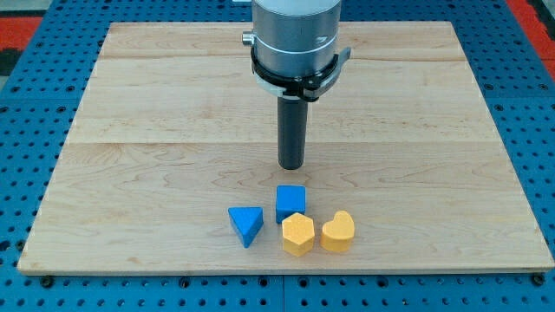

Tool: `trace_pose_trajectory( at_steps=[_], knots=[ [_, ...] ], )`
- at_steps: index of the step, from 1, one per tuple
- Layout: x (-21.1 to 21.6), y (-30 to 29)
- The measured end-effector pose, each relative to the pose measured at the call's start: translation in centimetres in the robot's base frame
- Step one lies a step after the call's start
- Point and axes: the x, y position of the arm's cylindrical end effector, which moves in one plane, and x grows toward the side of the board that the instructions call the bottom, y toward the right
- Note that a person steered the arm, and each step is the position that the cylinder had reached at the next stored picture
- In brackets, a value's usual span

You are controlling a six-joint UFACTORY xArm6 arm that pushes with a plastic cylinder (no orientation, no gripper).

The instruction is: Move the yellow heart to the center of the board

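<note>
Here, my tip stands near the middle of the wooden board, touching no block; the rod is bare and holds nothing. The yellow heart lies at about five o'clock from my tip, near the board's bottom edge. Just beside it, at its nine o'clock, sits a yellow hexagon, with a small gap between them. A blue cube is at the hexagon's twelve o'clock, at my tip's six o'clock, and a blue triangle lies at the cube's eight o'clock
</note>
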Motion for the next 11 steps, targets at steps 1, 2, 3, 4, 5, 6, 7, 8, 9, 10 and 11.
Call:
trace_pose_trajectory(
  at_steps=[1, 2, 3, 4, 5, 6, 7, 8, 9, 10, 11],
  knots=[
    [0.0, 0.0],
    [0.0, 0.0],
    [-0.2, -0.1],
    [-2.3, 3.2],
    [-1.3, 10.9],
    [2.0, 14.1],
    [4.9, 13.8],
    [5.5, 12.6],
    [5.5, 10.9],
    [5.5, 10.7],
    [6.4, 12.1]
  ],
)
